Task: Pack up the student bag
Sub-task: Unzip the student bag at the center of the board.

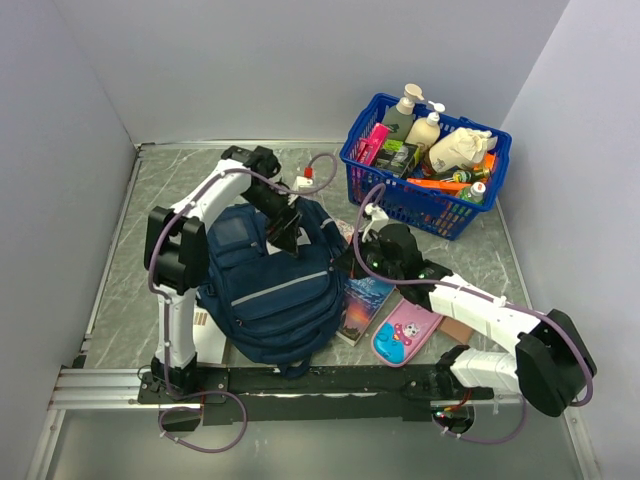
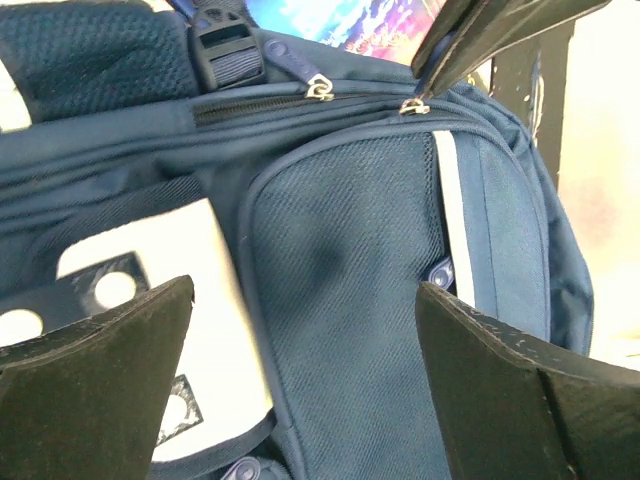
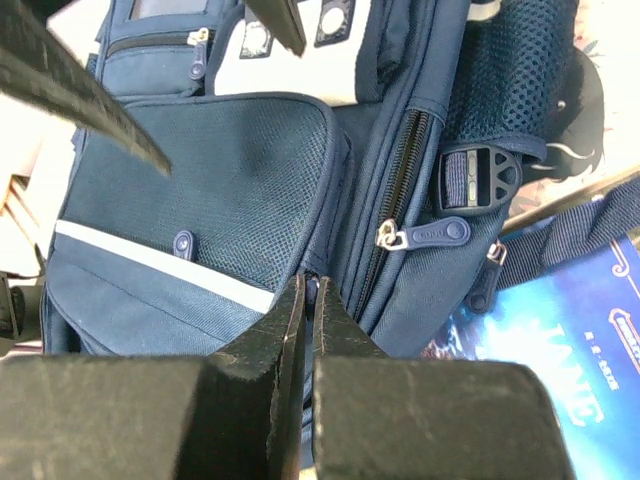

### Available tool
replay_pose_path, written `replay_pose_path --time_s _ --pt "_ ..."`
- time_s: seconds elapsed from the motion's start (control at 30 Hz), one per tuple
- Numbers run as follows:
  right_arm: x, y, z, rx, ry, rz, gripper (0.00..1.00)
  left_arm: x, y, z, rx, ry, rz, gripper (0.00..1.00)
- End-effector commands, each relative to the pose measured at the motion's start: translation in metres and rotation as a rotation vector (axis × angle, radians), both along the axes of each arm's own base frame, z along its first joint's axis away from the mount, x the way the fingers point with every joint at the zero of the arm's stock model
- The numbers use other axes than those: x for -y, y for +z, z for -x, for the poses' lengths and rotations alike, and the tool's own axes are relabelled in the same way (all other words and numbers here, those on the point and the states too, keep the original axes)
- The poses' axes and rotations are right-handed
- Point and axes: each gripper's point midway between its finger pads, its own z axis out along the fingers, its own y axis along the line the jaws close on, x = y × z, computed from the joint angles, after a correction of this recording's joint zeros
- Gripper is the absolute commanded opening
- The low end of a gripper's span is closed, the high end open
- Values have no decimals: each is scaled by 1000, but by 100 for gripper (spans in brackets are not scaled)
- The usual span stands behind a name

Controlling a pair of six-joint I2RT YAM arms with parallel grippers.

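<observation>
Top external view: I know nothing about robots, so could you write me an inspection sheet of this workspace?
Surface: grey marbled table, partly covered.
Job's things: student bag lies on the table, near side.
Clutter: blue basket full of bottles, far right; book and pink case beside the bag.
Grippers: left tool open over the bag; right tool shut at the bag's edge.
Cables: purple cables hang in loose loops.
Surroundings: plain walls on three sides.

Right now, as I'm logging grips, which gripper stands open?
The left gripper, spread wide over the student bag; the right gripper is pinched shut.
</observation>
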Motion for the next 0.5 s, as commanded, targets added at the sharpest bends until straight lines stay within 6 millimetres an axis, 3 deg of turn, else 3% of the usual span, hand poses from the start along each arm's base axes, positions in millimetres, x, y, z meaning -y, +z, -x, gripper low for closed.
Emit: replay_pose_path --time_s 0.0,0.23,0.47 --pt "9 18 -10 104 -52 -22 0 5 5 22 -117 -5 63 96" --pt "9 10 -3 101 -37 -31 0 14 -12 41 -222 -22 71 99" --pt "4 6 4 95 -16 -45 0 28 -6 16 -106 -16 116 99"
